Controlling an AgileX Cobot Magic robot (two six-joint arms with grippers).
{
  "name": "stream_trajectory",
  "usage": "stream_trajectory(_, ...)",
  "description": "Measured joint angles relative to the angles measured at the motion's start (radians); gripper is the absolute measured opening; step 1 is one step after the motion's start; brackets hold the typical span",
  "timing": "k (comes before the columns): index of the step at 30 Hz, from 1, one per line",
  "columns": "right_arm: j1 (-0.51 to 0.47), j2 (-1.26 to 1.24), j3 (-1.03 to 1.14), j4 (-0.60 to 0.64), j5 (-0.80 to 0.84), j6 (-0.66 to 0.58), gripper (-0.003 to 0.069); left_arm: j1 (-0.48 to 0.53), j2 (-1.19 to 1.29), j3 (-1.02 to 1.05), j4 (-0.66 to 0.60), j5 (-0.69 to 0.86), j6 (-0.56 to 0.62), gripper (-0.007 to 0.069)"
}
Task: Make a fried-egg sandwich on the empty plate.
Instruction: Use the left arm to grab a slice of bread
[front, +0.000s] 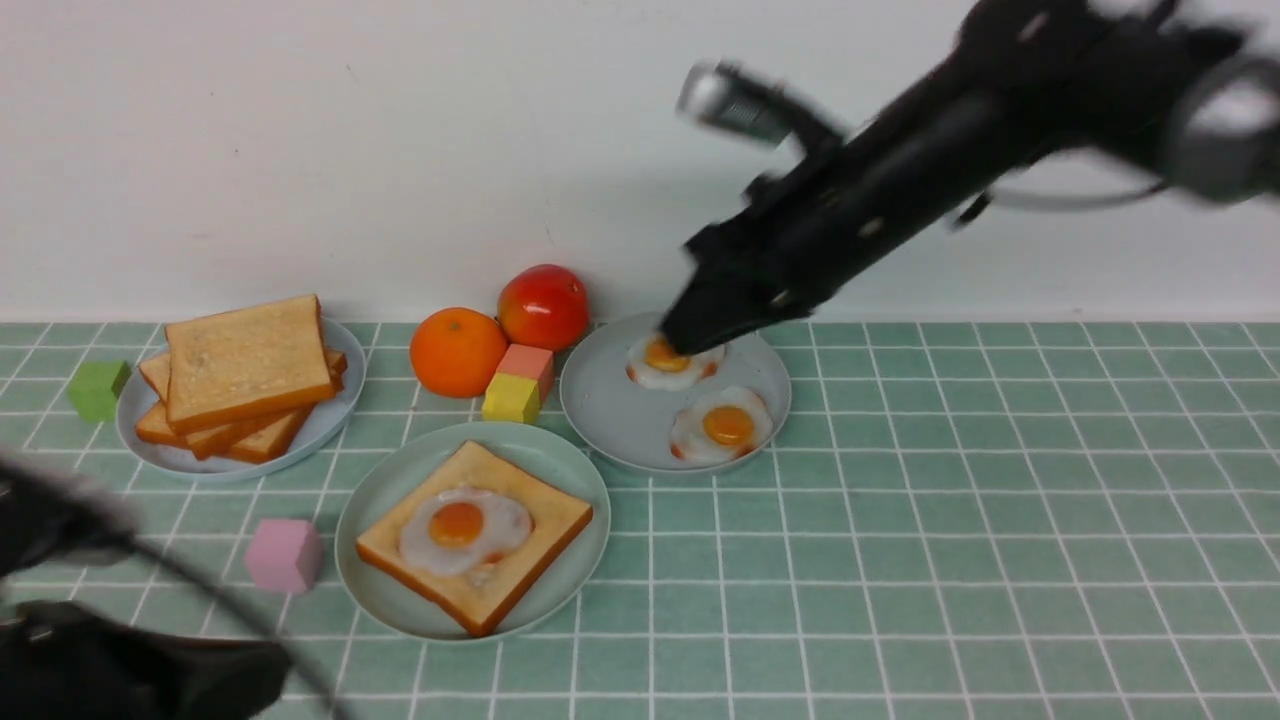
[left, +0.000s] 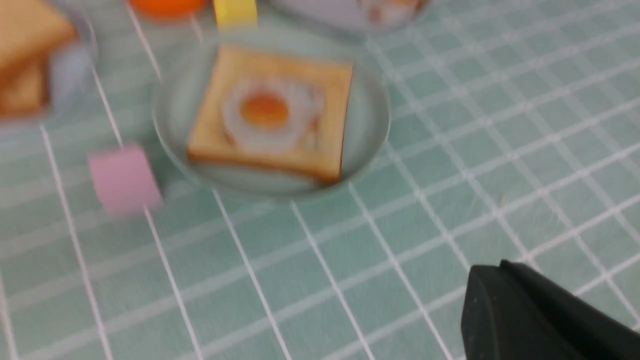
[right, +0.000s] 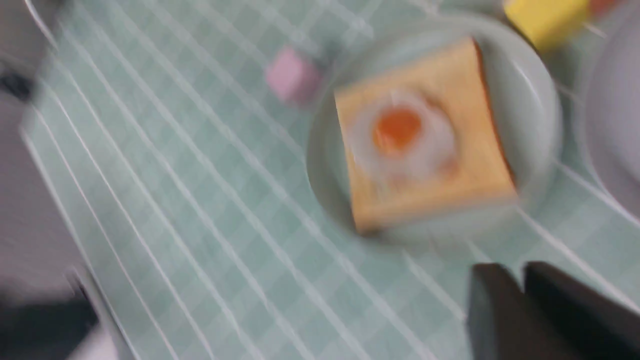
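On green tiled tabletop (front: 900, 520), white wall (front: 300, 120) behind: right gripper (right: 521, 274) nearly closed, empty; left gripper (front: 70, 520) shut, empty.

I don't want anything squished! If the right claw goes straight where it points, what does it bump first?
Probably the far fried egg on the grey plate, under the right claw. Depth is unclear; held higher, it might reach the toast.

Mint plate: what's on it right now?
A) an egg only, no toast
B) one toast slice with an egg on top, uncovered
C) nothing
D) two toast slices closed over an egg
B: in the front view the mint plate holds a single toast slice with an egg lying on top in the open, and no second slice covers it.
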Motion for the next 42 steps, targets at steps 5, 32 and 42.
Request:
stream_trajectory(5,0.055,-0.256,0.079,-0.285,0.039,0.154,-0.0001,0.007,0.245,-0.145,-0.001,0.026,-0.02,-0.0013)
stream_trajectory(32,0.117,-1.04,0.748,-0.481,-0.235,0.266,0.0032,0.577,1.213,-1.048,-0.079,0.314,1.104,0.0097)
stream_trajectory(42,0.117,-1.037,0.748,-0.484,-0.298,0.266,0.0036,0.577,1.264,-1.051,-0.095,0.206,1.293,0.0493)
